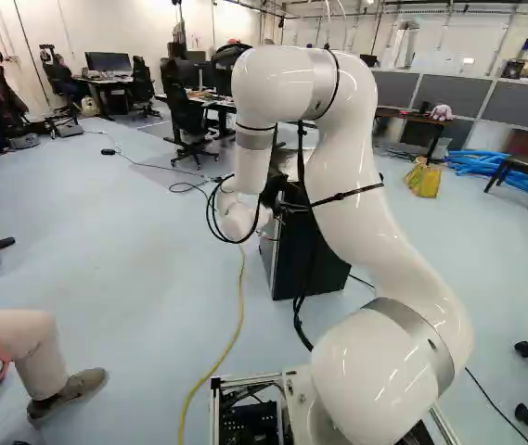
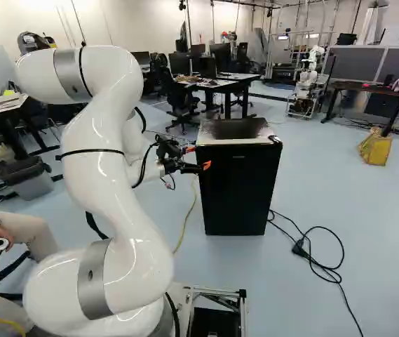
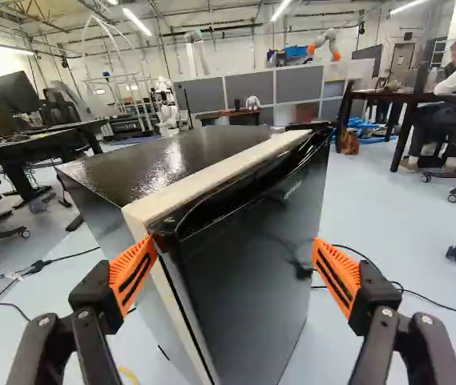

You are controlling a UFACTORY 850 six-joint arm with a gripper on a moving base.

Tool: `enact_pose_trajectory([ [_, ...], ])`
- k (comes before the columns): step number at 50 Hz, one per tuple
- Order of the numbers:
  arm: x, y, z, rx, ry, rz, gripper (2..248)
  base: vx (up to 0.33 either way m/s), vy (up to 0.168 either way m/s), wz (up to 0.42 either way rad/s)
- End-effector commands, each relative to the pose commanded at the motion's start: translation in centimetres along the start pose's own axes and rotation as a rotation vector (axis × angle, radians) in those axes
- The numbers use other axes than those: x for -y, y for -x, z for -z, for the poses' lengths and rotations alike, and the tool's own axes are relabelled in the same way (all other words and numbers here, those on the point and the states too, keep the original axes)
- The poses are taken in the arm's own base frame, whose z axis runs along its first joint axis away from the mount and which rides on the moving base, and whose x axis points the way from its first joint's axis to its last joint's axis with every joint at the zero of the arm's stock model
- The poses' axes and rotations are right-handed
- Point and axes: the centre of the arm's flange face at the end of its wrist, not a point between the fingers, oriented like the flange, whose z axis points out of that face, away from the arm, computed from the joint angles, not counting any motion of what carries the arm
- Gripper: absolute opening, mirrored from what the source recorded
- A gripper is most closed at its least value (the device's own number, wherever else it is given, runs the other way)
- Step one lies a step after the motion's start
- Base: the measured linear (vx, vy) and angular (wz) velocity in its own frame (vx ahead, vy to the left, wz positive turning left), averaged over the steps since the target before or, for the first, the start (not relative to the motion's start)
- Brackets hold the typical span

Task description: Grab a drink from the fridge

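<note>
One black fridge [image 2: 238,189], upright, just ahead of spread tool [image 2: 198,157]

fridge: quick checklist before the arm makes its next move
1. Gripper open and empty: ok
2. Fridge door open for reaching in: not ok, shut
3. An orange pad near the door's upper side edge: ok
4. That pad touching the edge: cannot tell
5. A drink in view: not ok, none visible
6. Black cable on the floor outside the door's swing: cannot tell
</note>
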Motion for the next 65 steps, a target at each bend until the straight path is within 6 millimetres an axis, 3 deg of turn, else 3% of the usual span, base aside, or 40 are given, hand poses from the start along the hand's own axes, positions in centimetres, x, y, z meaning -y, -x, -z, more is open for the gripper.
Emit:
enact_pose_trajectory([
  [36,-3.1,-0.4,1.3,0.014,0.031,0.035,247,0.0,0.0,-0.004],
  [65,-6.0,-0.5,6.1,0.041,-0.04,0.106,247,-0.001,-0.005,0.001],
])
